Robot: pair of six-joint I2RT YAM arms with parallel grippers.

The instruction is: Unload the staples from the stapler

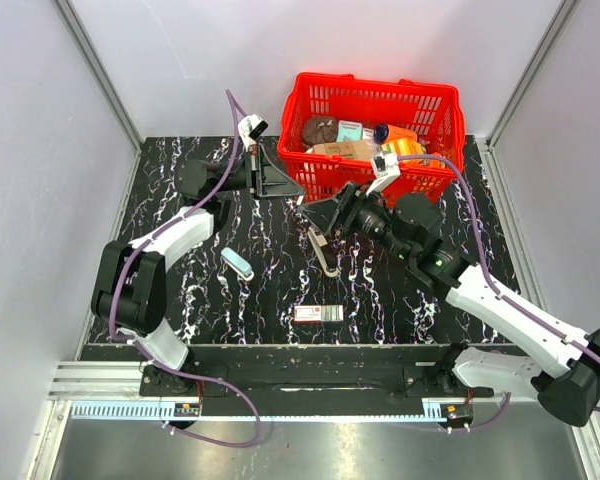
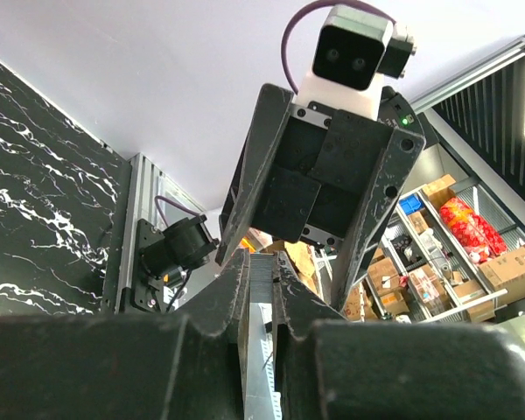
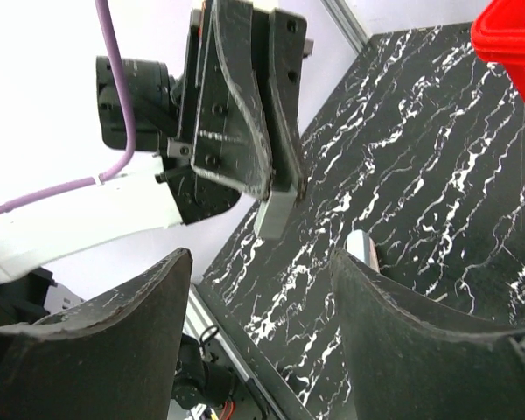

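Closest to the arms, a small box [image 1: 318, 313] lies flat on the black table [image 1: 410, 300]. Just past it, off to the left, is a little blue thing [image 1: 237, 263]. Next comes the stapler [image 1: 322, 252], lying on the table between the two arms.

A bit farther back, up in the air, the left gripper [image 2: 261, 267] is pinched tight on a thin gray strip of staples [image 3: 275, 213]. The right gripper [image 3: 261, 262] faces it with its fingers spread wide and nothing in them. Farthest back sits a red basket [image 1: 310, 110] full of stuff.

I think the staples are out and now need a place to go. The strip is thin and sticks out past the fingertips. It could snap, slip or scatter if the other gripper bumps it or grabs it too hard.
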